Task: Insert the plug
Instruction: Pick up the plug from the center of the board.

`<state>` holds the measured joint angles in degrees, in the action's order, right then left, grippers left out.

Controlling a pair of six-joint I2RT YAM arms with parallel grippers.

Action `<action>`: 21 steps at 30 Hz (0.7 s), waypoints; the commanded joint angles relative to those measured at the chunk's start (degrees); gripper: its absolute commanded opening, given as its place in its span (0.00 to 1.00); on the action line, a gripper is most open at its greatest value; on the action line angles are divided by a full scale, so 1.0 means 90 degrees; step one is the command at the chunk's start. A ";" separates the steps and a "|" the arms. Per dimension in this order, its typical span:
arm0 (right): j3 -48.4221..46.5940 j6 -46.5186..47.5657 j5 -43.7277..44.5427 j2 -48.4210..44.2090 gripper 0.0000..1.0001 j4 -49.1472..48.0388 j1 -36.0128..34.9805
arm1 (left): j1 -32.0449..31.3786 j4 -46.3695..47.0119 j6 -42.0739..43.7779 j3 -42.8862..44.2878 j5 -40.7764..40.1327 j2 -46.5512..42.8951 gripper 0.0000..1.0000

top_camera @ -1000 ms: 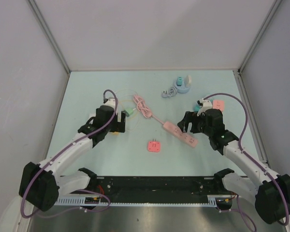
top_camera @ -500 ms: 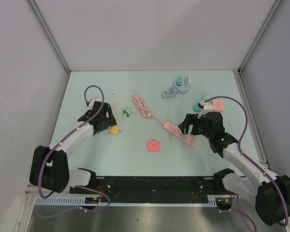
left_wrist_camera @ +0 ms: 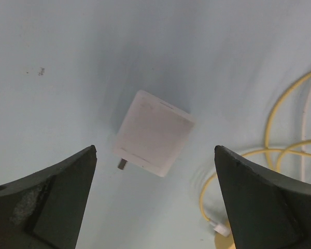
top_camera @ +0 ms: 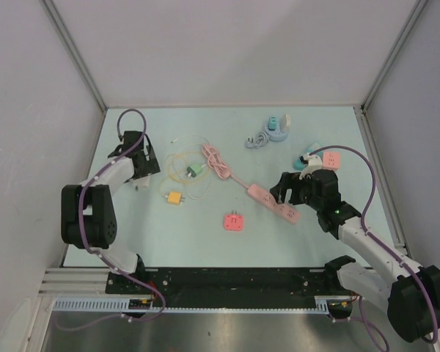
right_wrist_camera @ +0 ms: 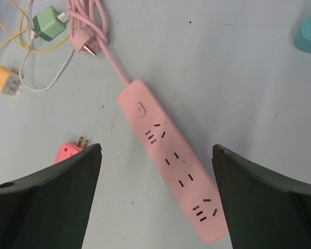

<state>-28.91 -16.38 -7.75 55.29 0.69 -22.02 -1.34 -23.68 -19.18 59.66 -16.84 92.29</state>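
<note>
Two open grippers each hang over one half of the job. The left gripper [left_wrist_camera: 154,147], jaws spread wide and holding nothing, hovers straight above a white charger [left_wrist_camera: 156,132] lying flat on the table, one metal prong showing at its lower edge. Being framed like this, it is probably the plug to pick up. The right gripper [right_wrist_camera: 156,146], equally wide and empty, looks down on the pink power strip [right_wrist_camera: 172,167], which lies diagonally with its sockets facing up, likely so the arm can steady it. The charger sits far left, well apart from the strip. A green charger [top_camera: 195,170], a yellow charger [top_camera: 174,197] and a pink adapter [top_camera: 234,221] lie between them. The table [top_camera: 169,235] is a pale blue-green matte sheet, enclosed by plain grey-white panels [top_camera: 235,51] in metal framing.
</note>
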 commanded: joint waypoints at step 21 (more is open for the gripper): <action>0.0028 0.0141 0.0099 0.0117 0.91 -0.0311 -0.0043 | 0.0638 0.0112 0.1340 0.0188 0.1481 0.0771 0.75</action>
<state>-28.91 -15.79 -7.11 55.99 0.47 -22.28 4.43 -22.87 -8.56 60.47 -4.03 100.73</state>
